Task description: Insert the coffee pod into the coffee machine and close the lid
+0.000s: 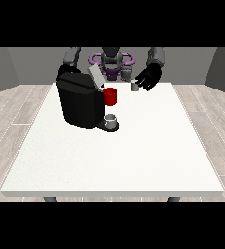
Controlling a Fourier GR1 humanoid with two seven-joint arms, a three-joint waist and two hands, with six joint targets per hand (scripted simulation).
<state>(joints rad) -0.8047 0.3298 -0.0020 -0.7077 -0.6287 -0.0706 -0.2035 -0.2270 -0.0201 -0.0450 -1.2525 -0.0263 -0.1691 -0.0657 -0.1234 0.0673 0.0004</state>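
The white surface (114,160) stands on a grey plank floor (16,112) between grey walls. The robot hand (149,78) at the view's right hangs spread, just beside the small grey pod (135,86). Left of it stands the black machine (80,103), lid (96,76) raised, with a red holder (110,96) and a cup (111,119).

even soft light from above, bright white table (133,160), no shadow beside coffee machine (80,102), no glare

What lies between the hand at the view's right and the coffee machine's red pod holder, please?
In the front view, a small grey coffee pod sits on the white table just beside the hand at the view's right; between the pod and the red pod holder the table is bare.
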